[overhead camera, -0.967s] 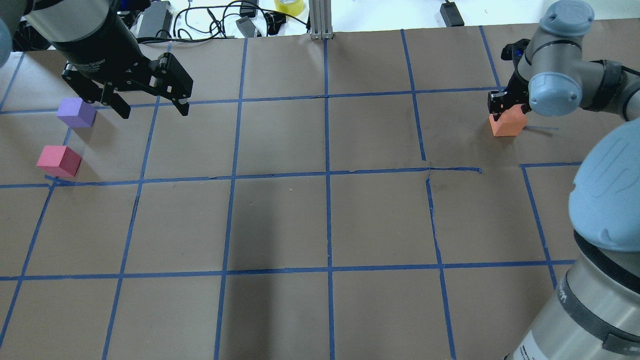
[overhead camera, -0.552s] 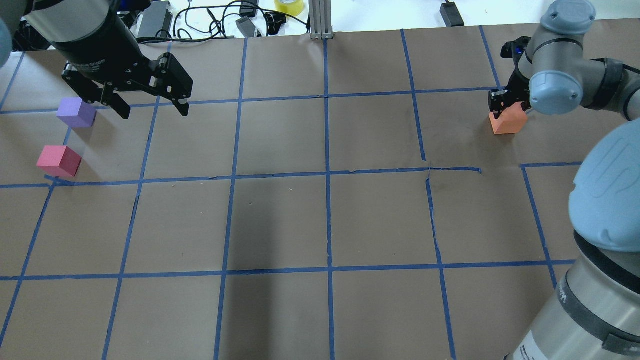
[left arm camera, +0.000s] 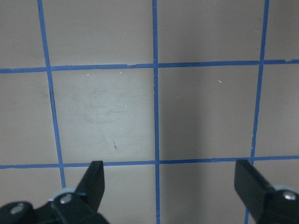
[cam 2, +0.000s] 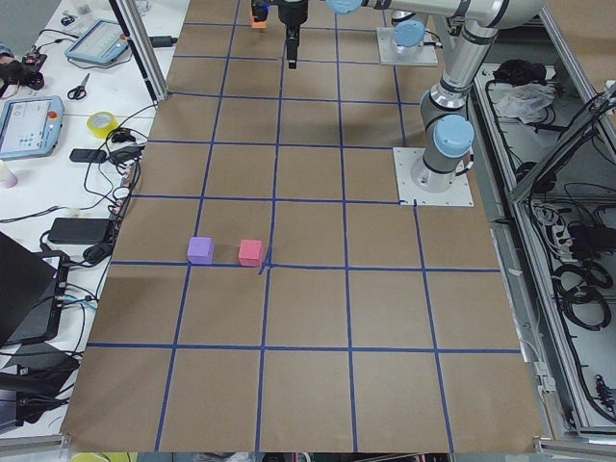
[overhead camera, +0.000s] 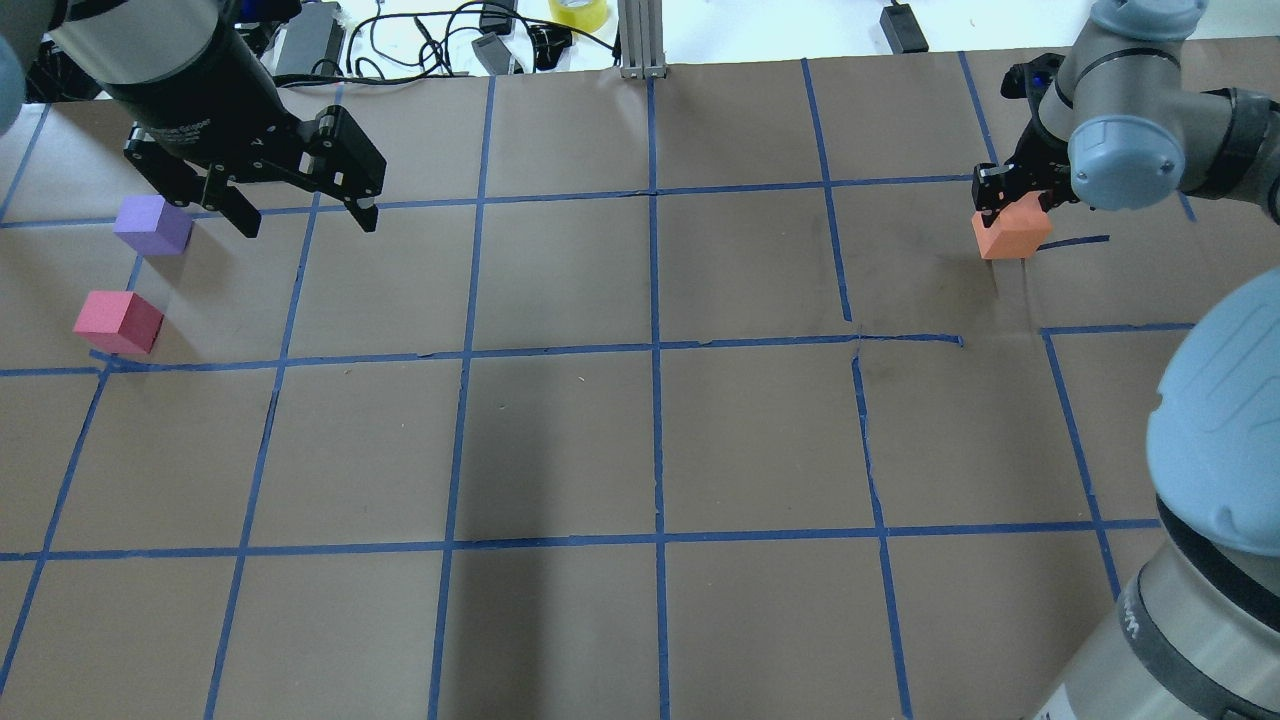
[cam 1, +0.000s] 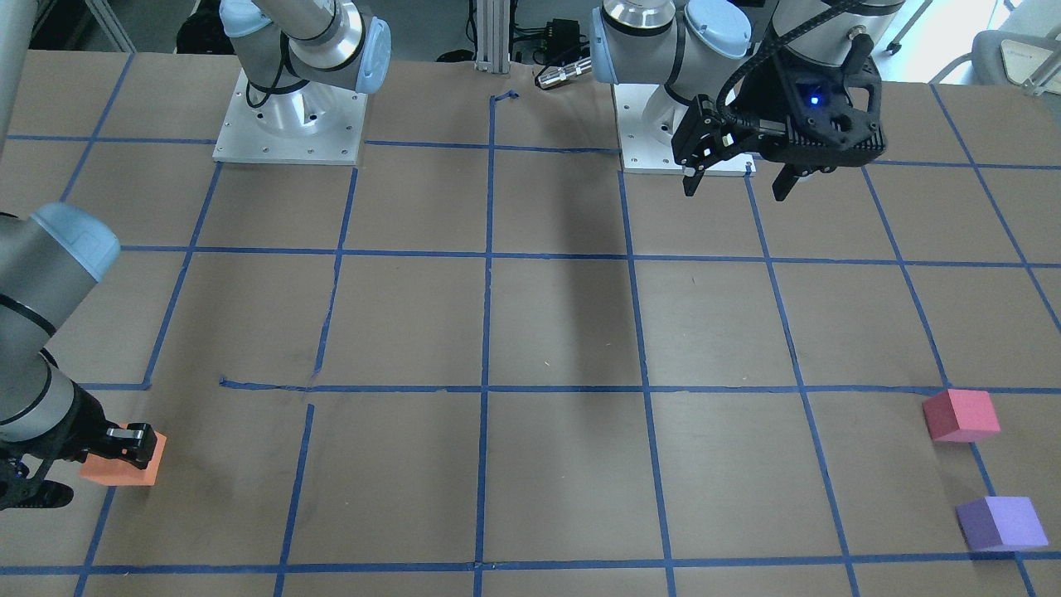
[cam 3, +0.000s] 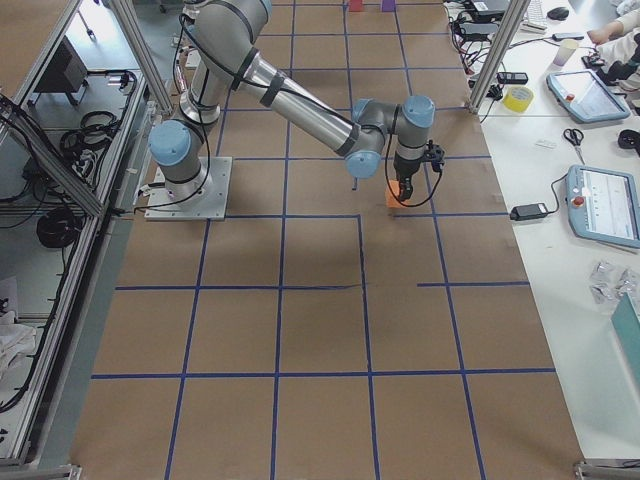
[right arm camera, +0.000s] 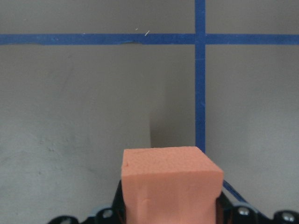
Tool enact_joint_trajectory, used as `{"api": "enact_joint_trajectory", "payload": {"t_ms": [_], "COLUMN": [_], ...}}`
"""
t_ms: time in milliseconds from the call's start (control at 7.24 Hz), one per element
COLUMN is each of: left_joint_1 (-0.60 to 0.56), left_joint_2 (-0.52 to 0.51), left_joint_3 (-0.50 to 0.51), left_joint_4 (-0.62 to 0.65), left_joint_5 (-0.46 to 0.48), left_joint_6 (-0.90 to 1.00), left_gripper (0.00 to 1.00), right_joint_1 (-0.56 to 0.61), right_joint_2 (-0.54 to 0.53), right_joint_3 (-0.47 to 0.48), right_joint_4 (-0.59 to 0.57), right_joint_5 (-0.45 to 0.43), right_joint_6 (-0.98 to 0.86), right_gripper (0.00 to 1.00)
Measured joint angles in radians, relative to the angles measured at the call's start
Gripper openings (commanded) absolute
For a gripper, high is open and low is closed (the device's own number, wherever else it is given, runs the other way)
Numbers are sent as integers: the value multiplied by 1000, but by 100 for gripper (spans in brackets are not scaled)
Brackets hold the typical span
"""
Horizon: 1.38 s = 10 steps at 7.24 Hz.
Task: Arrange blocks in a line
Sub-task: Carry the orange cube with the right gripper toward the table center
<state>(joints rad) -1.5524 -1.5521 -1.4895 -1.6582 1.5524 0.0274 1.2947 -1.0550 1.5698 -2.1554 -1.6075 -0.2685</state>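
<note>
My right gripper (overhead camera: pixel 1012 200) is shut on the orange block (overhead camera: pixel 1004 236) and holds it above the table at the far right; the block fills the bottom of the right wrist view (right arm camera: pixel 170 182) and shows in the front view (cam 1: pixel 124 468). The purple block (overhead camera: pixel 152 224) and the red-pink block (overhead camera: pixel 118 321) sit on the table at the far left, close together; both show in the front view, purple (cam 1: pixel 1000 523) and red-pink (cam 1: pixel 961 414). My left gripper (overhead camera: pixel 305 215) is open and empty, hovering to the right of the purple block.
The table is brown paper with a blue tape grid (overhead camera: pixel 655 345). Cables, a tape roll (overhead camera: pixel 578 12) and an aluminium post (overhead camera: pixel 640 40) lie along the far edge. The robot bases (cam 1: pixel 290 116) stand at the near side.
My right gripper has lifted the orange block off the table and drawn it slightly up and away. The left arm and the other two blocks have not moved.
</note>
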Motion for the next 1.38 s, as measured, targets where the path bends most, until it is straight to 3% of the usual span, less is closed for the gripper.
{"api": "enact_joint_trajectory", "payload": {"t_ms": [829,1381], "left_joint_1": [0,1], "left_joint_2": [1,1], "left_joint_3": [0,0], "left_joint_4": [0,0], "left_joint_5": [0,2], "left_joint_6": [2,1], "left_gripper": [100,100], "right_joint_1": [171,311], "right_joint_2": [-88,-74], "right_joint_3": [-5,-77], "right_joint_4": [87,90], "right_joint_5": [81,157], "right_joint_6": [248,495], "right_gripper": [0,0]}}
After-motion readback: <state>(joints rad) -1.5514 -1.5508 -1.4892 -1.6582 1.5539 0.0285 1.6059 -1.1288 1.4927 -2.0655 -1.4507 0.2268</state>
